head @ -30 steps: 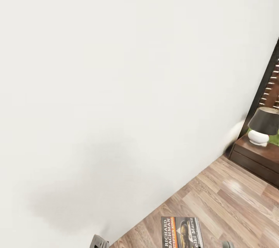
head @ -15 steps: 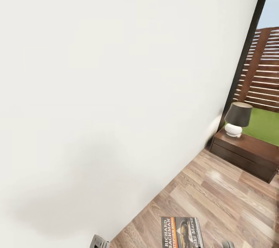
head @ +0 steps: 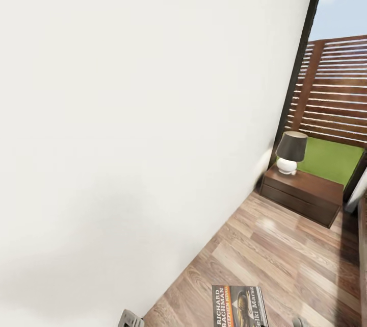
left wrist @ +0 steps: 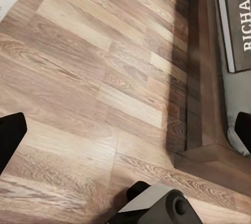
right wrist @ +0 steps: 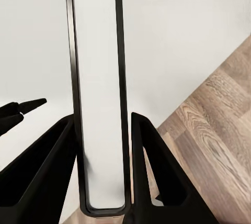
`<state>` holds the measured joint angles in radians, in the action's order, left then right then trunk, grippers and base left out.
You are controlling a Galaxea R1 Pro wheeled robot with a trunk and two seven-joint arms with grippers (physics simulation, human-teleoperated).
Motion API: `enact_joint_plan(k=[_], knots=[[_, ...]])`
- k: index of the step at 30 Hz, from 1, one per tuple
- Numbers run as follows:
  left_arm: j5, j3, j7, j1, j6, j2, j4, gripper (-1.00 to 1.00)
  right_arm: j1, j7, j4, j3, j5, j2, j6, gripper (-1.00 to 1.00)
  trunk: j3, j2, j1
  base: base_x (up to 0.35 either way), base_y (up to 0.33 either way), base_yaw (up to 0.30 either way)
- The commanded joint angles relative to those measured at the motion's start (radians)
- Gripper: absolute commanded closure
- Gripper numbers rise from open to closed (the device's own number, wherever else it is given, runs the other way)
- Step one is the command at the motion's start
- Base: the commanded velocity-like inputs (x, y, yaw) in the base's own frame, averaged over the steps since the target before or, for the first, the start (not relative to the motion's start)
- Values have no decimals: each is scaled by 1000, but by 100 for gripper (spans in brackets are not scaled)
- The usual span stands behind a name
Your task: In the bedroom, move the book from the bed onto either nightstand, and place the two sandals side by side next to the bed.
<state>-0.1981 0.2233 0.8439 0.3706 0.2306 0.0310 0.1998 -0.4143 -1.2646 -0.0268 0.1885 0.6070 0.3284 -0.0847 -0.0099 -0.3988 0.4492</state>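
Note:
The book, dark with white lettering and an orange band, sits at the lower edge of the head view, held over the wood floor. In the right wrist view it stands edge-on between the two black fingers of my right gripper, which is shut on it. A dark brown nightstand stands against the white wall ahead on the right. My left gripper is open over the floor beside the bed's dark frame corner and grey mattress. The sandals are out of view.
A lamp with a dark shade and white base stands on the nightstand's left end. Behind it is a dark-framed window showing a slatted fence and grass. The white wall runs close along my left. Wood floor leads to the nightstand.
The head camera has turned, so the nightstand, lamp and window have slid left and further into the picture. The book keeps its place at the lower edge.

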Motion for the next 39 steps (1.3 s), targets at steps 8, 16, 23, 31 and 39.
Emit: enact_joint_plan(k=[8,16,23,31,39], knots=[[-11,8,3,1,6,0,0,-100,-2,-2,-3,7,7,0,-9,100,-1,-1,1,222,174,-7],[-11,8,3,1,6,0,0,-100,-1,-2,-3,8,7,0,-9,100,-1,-1,1,182,144,-13],[-12,8,3,1,6,0,0,-100,-2,-2,-3,7,7,0,-9,100,-1,-1,1,12,10,-237],[-11,8,3,1,6,0,0,-100,-1,-2,-3,7,7,0,-9,100,-1,-1,1,1,1,-280],[-11,8,3,1,6,0,0,-100,-1,-2,-3,7,7,0,-9,100,-1,-1,1,0,0,-282]])
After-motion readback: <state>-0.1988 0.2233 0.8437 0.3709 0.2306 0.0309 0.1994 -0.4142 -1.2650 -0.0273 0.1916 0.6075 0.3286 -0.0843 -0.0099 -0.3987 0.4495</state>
